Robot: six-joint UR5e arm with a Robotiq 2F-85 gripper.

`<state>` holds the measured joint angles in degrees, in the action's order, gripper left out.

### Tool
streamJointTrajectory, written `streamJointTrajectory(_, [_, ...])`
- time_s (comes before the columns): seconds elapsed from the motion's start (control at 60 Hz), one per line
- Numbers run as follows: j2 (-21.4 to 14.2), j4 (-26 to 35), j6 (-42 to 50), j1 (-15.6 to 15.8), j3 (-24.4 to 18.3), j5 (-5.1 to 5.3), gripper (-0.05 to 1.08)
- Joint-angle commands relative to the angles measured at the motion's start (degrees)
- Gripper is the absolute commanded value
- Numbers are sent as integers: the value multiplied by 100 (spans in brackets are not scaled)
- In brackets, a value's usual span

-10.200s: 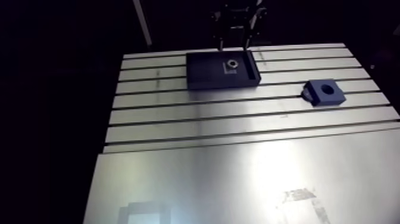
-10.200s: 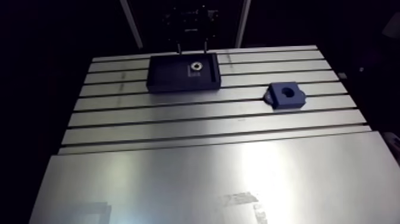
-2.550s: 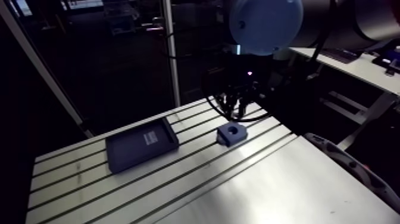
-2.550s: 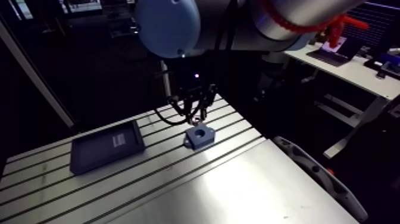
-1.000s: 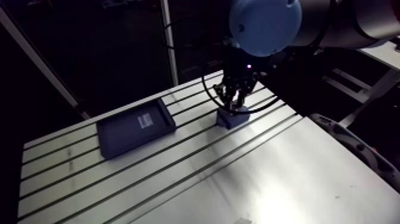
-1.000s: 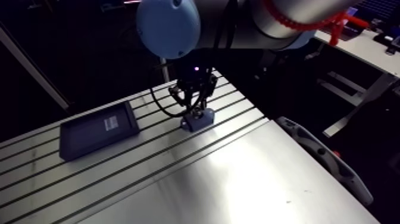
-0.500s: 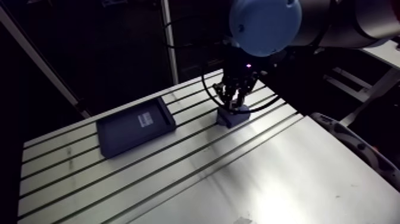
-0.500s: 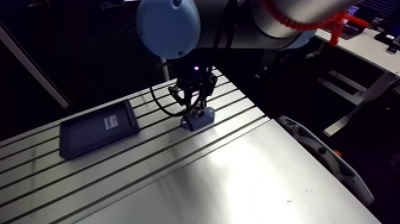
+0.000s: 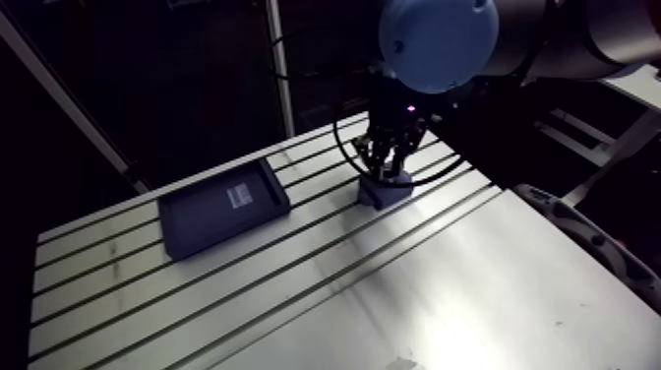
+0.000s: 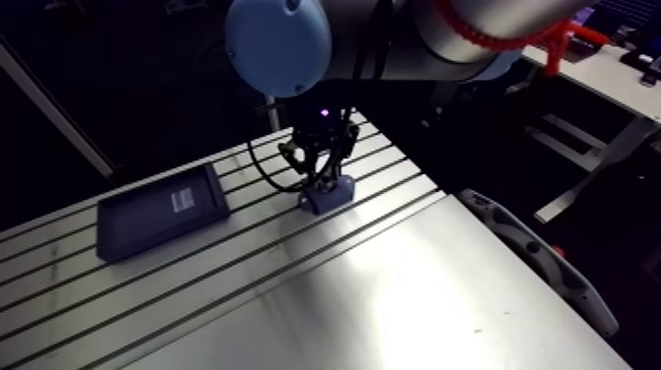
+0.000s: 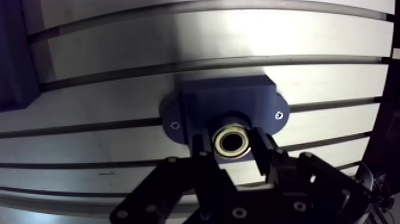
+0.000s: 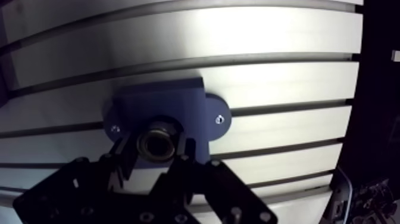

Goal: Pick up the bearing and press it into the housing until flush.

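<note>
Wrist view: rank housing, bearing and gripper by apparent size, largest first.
1. gripper, but it's nearest the camera, so unsure against the housing.
2. housing.
3. bearing, clearly smallest.

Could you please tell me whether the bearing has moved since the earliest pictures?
Yes: the bearing has left the tray and now sits at the bore of the housing, between the jaws.

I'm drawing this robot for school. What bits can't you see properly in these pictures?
- How deep the bearing sits in the housing: the wrist view looks straight down, and the fingers cover its sides.
- The bearing in the arm view: the dark fingers stand in front of it.
- The label in the tray: too small to read in the arm view.
</note>
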<state>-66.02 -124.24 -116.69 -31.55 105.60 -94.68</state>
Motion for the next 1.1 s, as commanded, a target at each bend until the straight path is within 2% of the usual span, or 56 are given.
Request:
streamJointTrajectory(0.017, [6,0,-7,-1,0,-2,63])
streamJointTrajectory(1.1, [59,0,-7,-20,0,-2,63])
